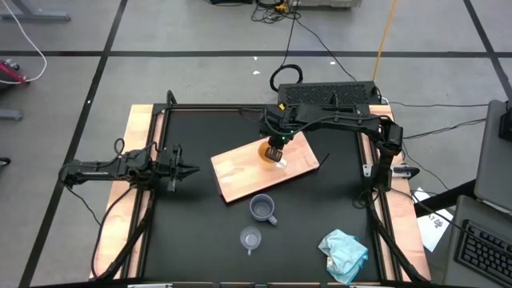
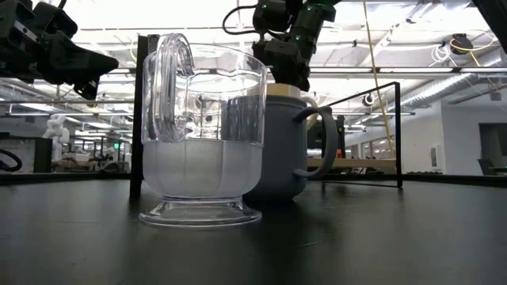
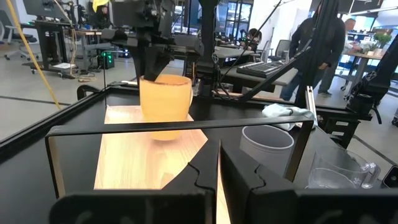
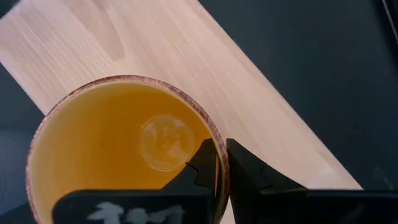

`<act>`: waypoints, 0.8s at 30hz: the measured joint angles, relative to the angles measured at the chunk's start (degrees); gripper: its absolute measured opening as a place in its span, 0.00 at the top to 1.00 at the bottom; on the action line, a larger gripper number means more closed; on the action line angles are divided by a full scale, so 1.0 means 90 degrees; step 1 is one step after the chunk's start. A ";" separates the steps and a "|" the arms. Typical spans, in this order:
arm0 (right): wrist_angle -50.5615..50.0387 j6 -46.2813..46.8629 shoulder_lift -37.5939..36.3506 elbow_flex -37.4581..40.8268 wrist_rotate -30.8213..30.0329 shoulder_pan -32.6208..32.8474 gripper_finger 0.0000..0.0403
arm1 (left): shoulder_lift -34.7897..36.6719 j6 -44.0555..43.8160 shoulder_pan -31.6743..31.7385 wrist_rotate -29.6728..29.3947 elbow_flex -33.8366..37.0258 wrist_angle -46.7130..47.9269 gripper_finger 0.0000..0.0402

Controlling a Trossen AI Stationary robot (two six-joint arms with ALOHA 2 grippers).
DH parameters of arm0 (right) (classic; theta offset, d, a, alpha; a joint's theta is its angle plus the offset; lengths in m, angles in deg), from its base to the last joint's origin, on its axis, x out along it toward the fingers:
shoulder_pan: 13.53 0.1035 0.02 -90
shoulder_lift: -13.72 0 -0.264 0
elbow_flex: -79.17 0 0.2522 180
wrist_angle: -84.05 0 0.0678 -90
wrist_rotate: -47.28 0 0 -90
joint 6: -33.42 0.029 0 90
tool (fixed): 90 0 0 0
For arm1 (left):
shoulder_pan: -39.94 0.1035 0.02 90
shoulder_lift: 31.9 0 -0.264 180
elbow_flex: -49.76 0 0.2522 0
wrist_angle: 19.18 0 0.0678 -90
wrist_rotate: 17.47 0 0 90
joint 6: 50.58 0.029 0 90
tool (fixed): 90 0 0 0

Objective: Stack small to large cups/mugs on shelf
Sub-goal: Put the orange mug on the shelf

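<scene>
Right claw (image 4: 221, 163) pinches the empty orange mug's (image 4: 124, 149) rim above the shelf (image 4: 186, 56).

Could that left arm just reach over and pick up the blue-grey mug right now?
Probably yes. The left gripper waits shut at the table's left side, and only bare black tabletop lies between it and the blue-grey mug. The right gripper is busy with the orange mug on the shelf.
</scene>
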State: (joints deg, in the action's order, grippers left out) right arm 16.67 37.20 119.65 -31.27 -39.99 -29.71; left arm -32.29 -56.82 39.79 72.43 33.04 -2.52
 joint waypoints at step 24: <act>0.0529 0.0003 -0.0005 0.0454 0.0006 -0.0027 0.92 | 0.0000 -0.0002 0.0000 -0.0002 0.0000 0.0000 0.96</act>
State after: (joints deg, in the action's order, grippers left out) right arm 21.43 37.23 119.61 -27.19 -39.93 -29.95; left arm -32.29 -56.83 39.79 72.41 33.04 -2.52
